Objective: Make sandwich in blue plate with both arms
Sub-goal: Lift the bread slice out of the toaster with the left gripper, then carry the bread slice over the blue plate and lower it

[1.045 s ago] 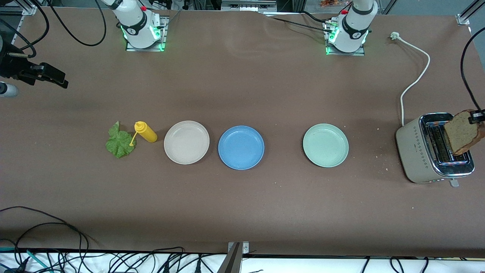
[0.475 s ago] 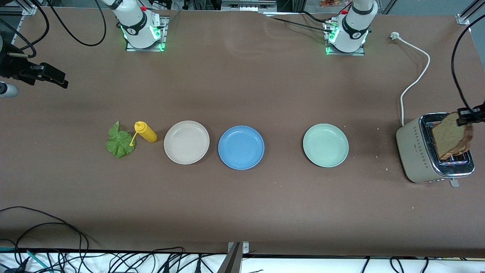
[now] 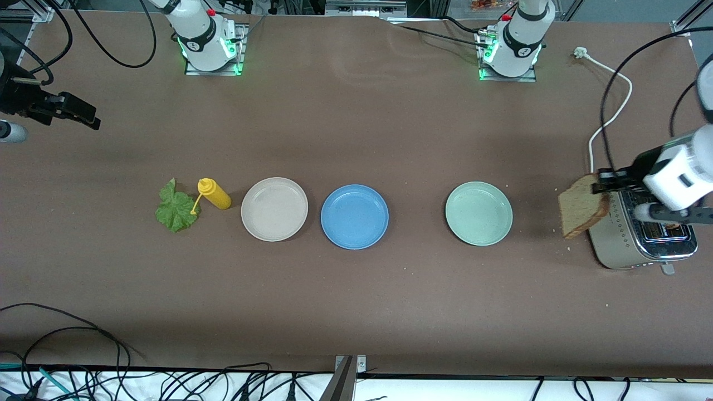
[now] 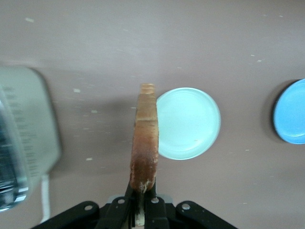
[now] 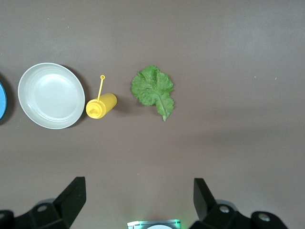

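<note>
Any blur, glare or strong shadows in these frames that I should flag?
Left wrist view: the toaster at the edge is smeared and out of focus, while the bread slice in the left gripper stays fairly sharp and casts a soft shadow on the table. Front view: even light, green glow at both arm bases. Right wrist view: sharp, with the lettuce leaf crisp.

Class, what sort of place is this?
Probably a robotics lab staged as a kitchen: arm bases bolted to a brown table, loose cables along its edge, and a toaster, plates and lettuce leaf.
</note>
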Controlling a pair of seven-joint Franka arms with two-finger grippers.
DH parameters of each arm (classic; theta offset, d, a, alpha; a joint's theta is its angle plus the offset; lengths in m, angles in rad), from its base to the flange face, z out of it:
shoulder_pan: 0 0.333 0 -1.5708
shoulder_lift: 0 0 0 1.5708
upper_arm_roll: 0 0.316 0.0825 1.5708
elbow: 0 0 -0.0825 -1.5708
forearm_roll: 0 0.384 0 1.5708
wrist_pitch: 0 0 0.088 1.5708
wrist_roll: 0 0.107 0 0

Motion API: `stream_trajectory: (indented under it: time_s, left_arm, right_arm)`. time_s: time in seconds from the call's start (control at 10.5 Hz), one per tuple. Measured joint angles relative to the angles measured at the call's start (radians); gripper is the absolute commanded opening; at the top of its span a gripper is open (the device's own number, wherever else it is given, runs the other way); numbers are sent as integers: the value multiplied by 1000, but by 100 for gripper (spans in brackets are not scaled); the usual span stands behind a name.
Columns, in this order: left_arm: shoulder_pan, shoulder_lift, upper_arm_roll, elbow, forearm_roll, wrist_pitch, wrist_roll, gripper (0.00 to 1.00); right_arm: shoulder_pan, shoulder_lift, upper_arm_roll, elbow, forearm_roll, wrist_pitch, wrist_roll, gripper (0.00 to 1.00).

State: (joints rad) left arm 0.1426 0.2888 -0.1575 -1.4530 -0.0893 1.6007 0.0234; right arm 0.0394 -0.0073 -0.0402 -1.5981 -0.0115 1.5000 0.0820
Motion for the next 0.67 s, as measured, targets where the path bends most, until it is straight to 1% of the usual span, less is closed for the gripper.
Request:
stream_trajectory:
  time_s: [0.19, 0.48, 0.67]
  left_arm:
    - [-80, 48, -2, -24, -71, 61, -69, 0]
    - [-207, 103, -3, -27, -178, 108, -151, 0]
    - [-251, 142, 1, -30, -343, 155, -191, 0]
  right_arm:
    - [0, 0, 0, 0, 0, 0, 0, 100]
    - [0, 0, 0, 0, 0, 0, 0, 100]
    - [0, 0, 0, 0, 0, 0, 0, 100]
